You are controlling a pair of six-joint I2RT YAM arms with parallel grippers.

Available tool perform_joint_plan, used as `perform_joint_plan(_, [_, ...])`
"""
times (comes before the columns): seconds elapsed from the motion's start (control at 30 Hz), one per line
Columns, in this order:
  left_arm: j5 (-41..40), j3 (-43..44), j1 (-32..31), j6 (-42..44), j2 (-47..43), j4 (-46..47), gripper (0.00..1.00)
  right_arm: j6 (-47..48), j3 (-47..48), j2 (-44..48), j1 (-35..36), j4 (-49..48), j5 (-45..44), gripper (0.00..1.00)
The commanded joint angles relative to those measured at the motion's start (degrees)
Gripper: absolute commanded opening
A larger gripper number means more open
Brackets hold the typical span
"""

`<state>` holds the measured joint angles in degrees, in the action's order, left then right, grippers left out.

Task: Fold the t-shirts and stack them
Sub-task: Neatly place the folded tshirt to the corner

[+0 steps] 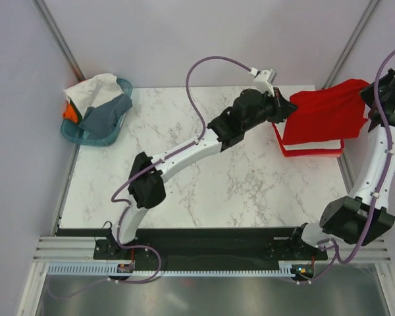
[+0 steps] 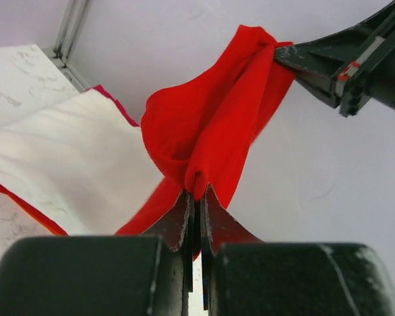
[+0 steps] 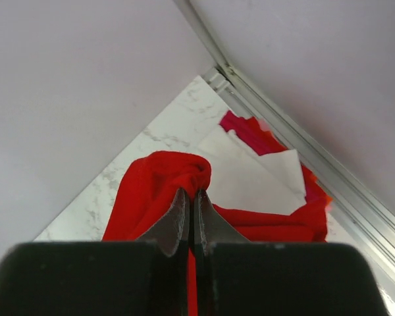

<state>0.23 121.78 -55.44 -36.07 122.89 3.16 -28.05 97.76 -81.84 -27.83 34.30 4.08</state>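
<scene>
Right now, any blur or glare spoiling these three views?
Top view: sharp, even light, no glare on the table. Left wrist: left gripper body soft up close, red shirt crisp. Right wrist: right gripper equally soft, white shirt nearly washed out.

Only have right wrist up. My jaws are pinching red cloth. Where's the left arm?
Observer: The left gripper is shut on the same red t-shirt, at the end opposite the right gripper.
Operator: Any more shirts waiting?
Observer: Yes, a teal basket at the far left corner holds more.
Operator: Which ones?
Observer: A white shirt, a grey shirt and an orange shirt, piled together.
</scene>
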Motion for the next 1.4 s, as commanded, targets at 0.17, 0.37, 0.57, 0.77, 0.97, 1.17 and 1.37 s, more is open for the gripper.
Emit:
perform_joint_plan(0.17, [-7.08, 6.9, -2.92, -3.12, 6.13, 4.05, 0.02, 1.42, 2.61, -7.71, -3.98, -0.99, -0.74, 0.0])
perform_joint_plan(0.37, [-9.19, 9.87, -2.66, -4.18, 10.7, 5.98, 0.02, -0.86, 0.68, -10.96, -3.98, -3.98, -0.12, 0.0])
perform_joint_plan(0.57, [-8.23, 13.65, -1.16, -8.48, 17.19, 9.05, 0.02, -0.25, 1.21, -14.66, -3.98, -5.04, -1.17, 0.0])
perform_joint_plan(0.77, [-9.1, 14.19, -0.2, -10.25, 18.96, 11.34, 0.02, 0.19, 3.84, -18.08, -3.98, -6.0, -1.97, 0.0])
perform_joint_plan(0.97, [-9.55, 15.15, 1.91, -12.61, 21.16, 13.45, 0.02, -0.25, 7.62, -23.53, -3.19, -7.5, 0.32, 0.0])
perform_joint_plan(1.17, [-10.25, 16.38, 3.93, -15.6, 25.64, 18.28, 0.02, -0.6, 11.93, -29.42, -1.52, -8.38, 0.4, 0.0])
perform_joint_plan(1.37, [-11.57, 21.04, 6.57, -21.58, 32.41, 19.34, 0.02, -1.21, 16.06, -36.27, -0.73, -10.04, 1.55, 0.0])
